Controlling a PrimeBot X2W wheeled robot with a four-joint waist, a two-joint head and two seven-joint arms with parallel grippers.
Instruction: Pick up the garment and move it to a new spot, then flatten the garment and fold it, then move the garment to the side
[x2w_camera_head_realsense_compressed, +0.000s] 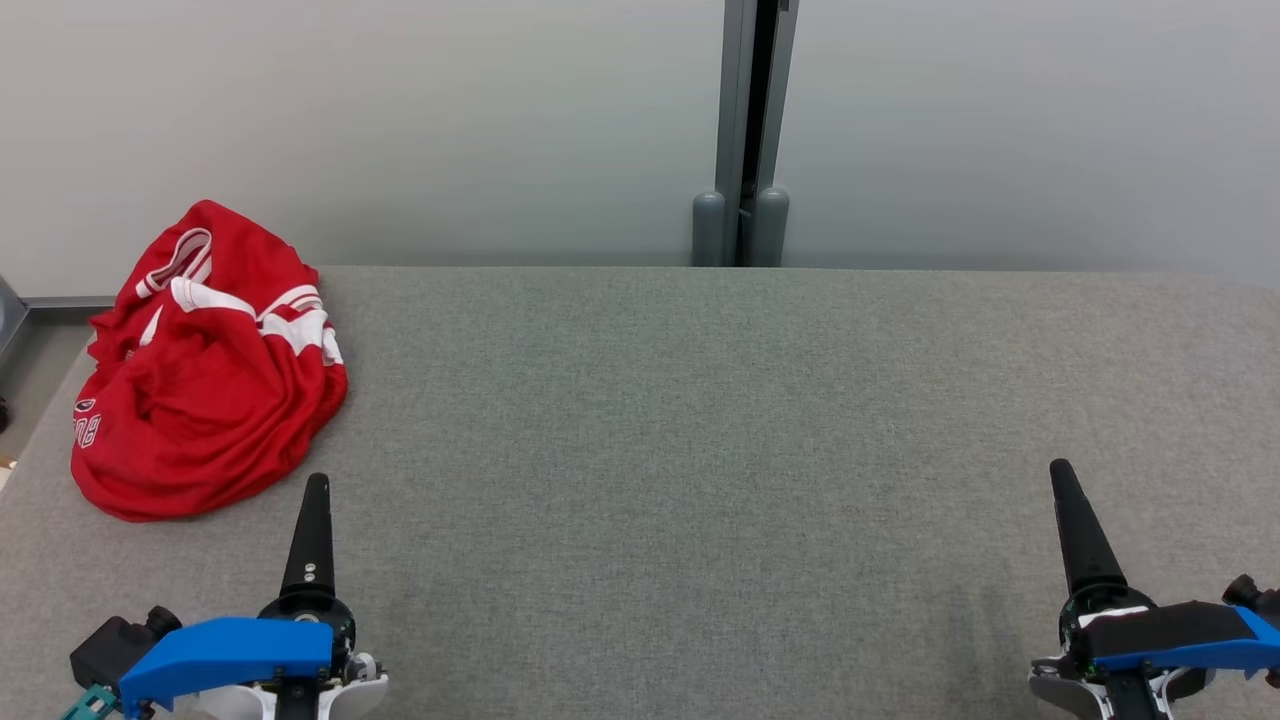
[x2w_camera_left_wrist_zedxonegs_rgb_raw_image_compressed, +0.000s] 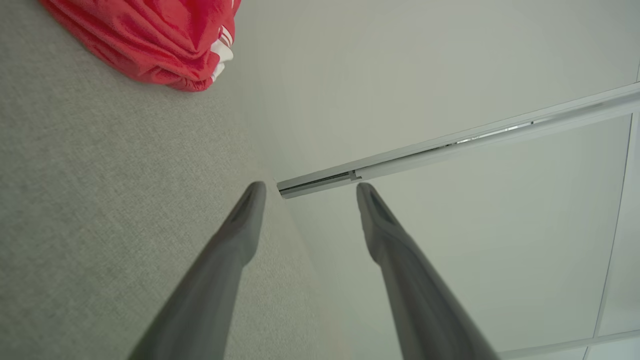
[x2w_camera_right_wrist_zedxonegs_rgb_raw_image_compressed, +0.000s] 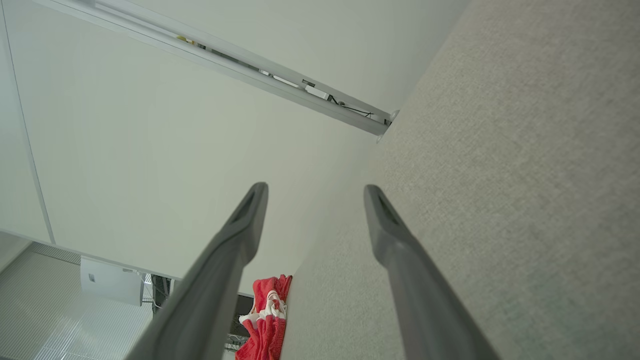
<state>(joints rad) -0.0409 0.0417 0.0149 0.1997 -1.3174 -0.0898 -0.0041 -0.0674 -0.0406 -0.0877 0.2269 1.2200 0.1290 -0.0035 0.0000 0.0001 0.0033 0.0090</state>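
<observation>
The garment (x2w_camera_head_realsense_compressed: 200, 370) is a red jersey with white stripes, lying crumpled in a heap at the far left of the grey table (x2w_camera_head_realsense_compressed: 700, 450). My left gripper (x2w_camera_head_realsense_compressed: 316, 485) hovers just right of and nearer than the heap, apart from it. In the left wrist view the left gripper (x2w_camera_left_wrist_zedxonegs_rgb_raw_image_compressed: 310, 187) is open and empty, with the garment (x2w_camera_left_wrist_zedxonegs_rgb_raw_image_compressed: 150, 35) at the upper left. My right gripper (x2w_camera_head_realsense_compressed: 1060, 468) stands at the table's near right, far from the cloth. It is open and empty in the right wrist view (x2w_camera_right_wrist_zedxonegs_rgb_raw_image_compressed: 315, 189), where the garment (x2w_camera_right_wrist_zedxonegs_rgb_raw_image_compressed: 265, 320) is small and distant.
A pale wall runs along the table's far edge, with a grey vertical post (x2w_camera_head_realsense_compressed: 745, 130) behind the middle. The table's left edge (x2w_camera_head_realsense_compressed: 30, 440) passes close beside the garment. Bare grey tabletop spans the stretch between the two grippers.
</observation>
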